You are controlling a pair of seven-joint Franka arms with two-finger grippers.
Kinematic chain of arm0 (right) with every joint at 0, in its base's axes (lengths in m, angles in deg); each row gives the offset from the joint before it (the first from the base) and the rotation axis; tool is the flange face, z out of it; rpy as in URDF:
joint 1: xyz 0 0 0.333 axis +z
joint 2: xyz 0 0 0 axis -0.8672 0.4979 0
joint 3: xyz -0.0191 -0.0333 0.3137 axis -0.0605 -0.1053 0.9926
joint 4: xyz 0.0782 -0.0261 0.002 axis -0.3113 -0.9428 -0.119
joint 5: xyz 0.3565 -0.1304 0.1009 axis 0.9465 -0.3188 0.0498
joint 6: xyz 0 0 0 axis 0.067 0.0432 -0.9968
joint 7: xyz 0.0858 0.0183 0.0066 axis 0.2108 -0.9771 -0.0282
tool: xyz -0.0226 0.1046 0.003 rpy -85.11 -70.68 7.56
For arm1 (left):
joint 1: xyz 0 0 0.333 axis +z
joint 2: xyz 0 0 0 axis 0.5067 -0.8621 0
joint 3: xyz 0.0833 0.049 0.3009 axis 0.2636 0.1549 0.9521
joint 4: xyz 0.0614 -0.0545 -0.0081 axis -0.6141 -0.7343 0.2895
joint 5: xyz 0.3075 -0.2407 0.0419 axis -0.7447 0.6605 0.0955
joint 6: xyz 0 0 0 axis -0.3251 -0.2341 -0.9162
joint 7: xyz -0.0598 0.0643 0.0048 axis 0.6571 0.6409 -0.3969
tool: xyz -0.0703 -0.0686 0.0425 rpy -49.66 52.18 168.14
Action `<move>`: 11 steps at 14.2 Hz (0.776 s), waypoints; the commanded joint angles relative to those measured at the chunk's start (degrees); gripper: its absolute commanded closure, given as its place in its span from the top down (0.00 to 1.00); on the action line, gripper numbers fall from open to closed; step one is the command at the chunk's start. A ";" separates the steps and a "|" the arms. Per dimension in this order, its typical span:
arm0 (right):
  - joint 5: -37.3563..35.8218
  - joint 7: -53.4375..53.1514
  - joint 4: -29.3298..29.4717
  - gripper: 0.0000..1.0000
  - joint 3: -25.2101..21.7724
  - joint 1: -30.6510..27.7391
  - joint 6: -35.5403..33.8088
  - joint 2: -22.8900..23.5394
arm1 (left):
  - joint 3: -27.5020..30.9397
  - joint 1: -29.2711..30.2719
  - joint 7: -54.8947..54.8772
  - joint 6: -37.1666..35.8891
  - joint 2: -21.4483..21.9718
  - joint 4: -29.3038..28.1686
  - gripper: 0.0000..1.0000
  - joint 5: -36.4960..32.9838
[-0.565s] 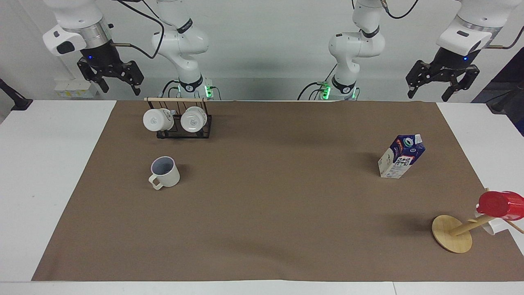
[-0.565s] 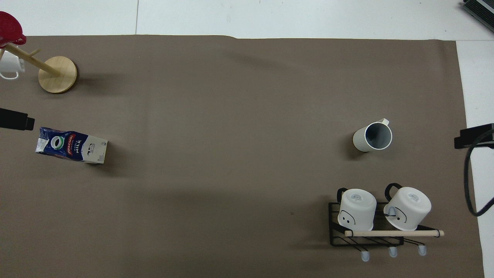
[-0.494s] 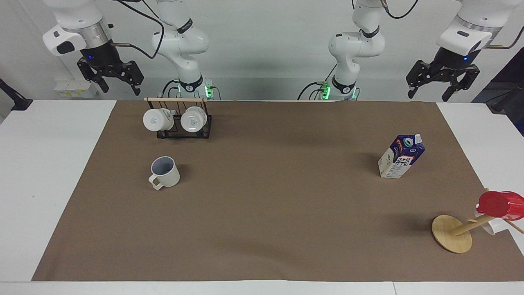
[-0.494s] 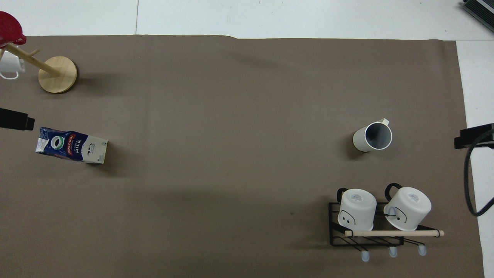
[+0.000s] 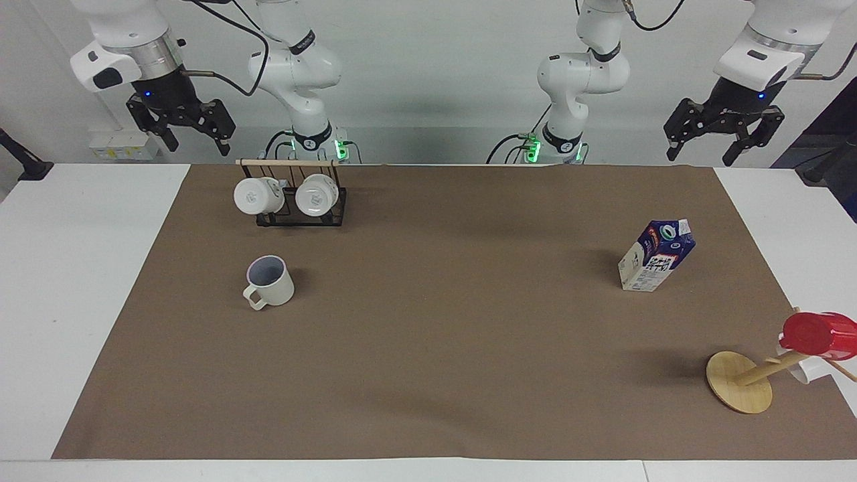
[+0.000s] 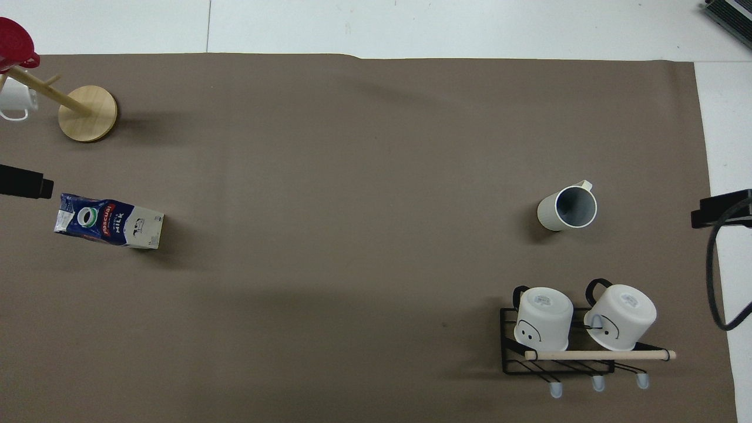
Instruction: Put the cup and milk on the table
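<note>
The cup (image 5: 269,282) and milk (image 5: 656,256) stand on the tabletop (image 5: 80,281) — well apart. Left hand (image 5: 724,142) & right hand (image 5: 181,128) hang up high — both open, empty.

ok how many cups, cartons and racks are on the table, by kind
cups: 5 (cream mug, two white cups on the black rack, red cup and a white cup on the wooden stand)
milk cartons: 1
racks and stands: 2 (black rack, wooden stand)
total: 8
</note>
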 commanded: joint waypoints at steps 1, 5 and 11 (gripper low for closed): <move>-0.58 0.61 -0.37 1.00 -0.21 -0.28 -0.65 -0.70 | 0.10 -0.18 0.62 -1.52 0.74 -0.43 1.00 -0.24; -0.66 1.65 -0.72 1.00 -0.21 -0.64 -0.39 -0.88 | 0.10 -0.27 0.54 -1.17 0.74 -0.52 1.00 -0.24; -0.66 0.96 -2.48 1.00 0.23 -0.02 2.07 -1.75 | 0.10 -0.01 -0.34 -0.55 0.74 -0.69 1.00 -0.06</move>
